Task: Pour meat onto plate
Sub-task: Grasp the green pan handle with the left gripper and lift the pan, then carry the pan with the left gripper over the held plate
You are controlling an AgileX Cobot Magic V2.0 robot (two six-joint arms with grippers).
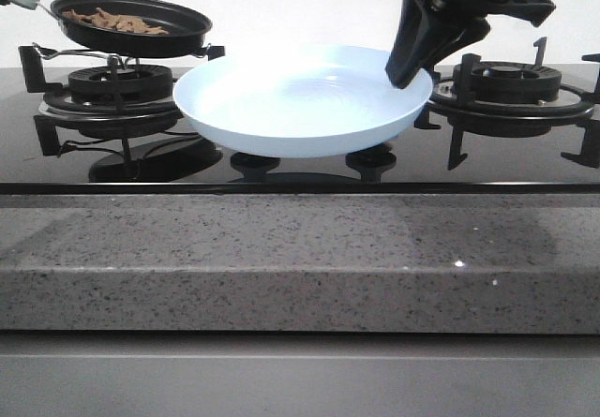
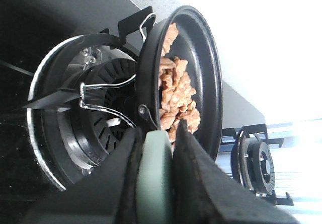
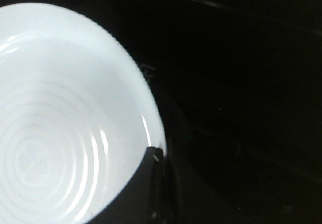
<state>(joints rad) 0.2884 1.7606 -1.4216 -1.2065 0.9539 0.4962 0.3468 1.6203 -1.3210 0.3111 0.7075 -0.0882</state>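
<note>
The left gripper (image 2: 161, 148) is clamped on the pale green handle (image 2: 155, 178) of the pan (image 1: 131, 25), which hangs tipped above the far-left burner (image 1: 117, 84). The meat (image 1: 112, 20) lies heaped inside the pan. The plate (image 1: 300, 103) is at the middle of the stove (image 1: 281, 169), raised off the glass, between the two burners. The right gripper (image 1: 405, 72) pinches the plate's right rim, fingers closed on it. A grey counter (image 1: 300, 258) runs along the near edge.
</note>
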